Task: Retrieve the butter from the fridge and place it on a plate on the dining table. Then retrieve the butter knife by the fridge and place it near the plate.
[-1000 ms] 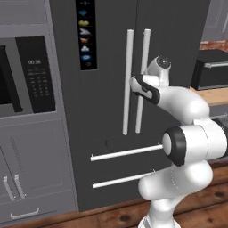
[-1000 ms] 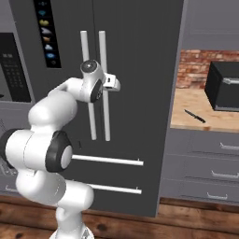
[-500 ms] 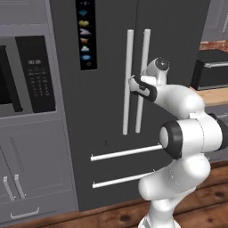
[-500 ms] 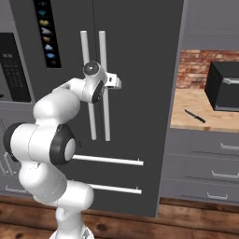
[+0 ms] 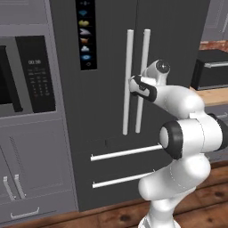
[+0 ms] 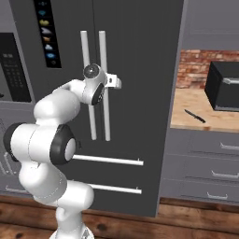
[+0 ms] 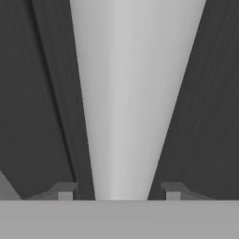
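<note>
We have our claw [image 7: 119, 193] spread wide, one fingertip [image 7: 65, 191] on each side of a white bar handle [image 7: 126, 102], ready to pull the fridge [image 6: 135, 56] open for the butter inside. We count two upright handles, two drawer bars, and one butter knife [image 6: 194, 116] on the worktop [image 6: 196, 109] beside.
</note>
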Available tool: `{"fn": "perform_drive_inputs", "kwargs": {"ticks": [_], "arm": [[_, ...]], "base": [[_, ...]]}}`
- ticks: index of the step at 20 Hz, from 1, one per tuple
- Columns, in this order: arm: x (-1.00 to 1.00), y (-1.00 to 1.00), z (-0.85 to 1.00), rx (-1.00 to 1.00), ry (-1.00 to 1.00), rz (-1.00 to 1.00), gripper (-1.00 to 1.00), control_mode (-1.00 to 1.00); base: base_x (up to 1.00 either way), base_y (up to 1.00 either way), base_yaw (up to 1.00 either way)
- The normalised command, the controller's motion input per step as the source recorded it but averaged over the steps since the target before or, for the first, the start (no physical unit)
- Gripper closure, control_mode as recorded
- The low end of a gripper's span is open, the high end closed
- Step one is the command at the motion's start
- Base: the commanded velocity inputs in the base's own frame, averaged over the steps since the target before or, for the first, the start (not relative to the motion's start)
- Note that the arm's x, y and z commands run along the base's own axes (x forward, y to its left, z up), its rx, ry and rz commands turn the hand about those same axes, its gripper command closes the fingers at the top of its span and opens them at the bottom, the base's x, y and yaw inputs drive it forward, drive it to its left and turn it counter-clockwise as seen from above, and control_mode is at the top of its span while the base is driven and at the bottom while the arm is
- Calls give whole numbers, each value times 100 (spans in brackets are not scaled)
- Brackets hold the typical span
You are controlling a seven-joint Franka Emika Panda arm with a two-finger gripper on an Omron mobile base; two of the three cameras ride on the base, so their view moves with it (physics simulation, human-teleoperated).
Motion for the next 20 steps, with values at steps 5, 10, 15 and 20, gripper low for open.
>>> {"fn": "perform_drive_inputs", "kwargs": {"ticks": [5, 10, 15, 20], "arm": [[-1, -5, 0, 0, 0, 0, 100, -100], [-42, -26, 4, 1, 0, 0, 100, -100], [-92, -55, 25, 10, 0, 0, 100, -100], [-91, -86, 28, 12, 11, 2, 100, -100]], "base": [[0, 0, 0], [0, 0, 0], [0, 0, 0], [0, 0, 0]]}}
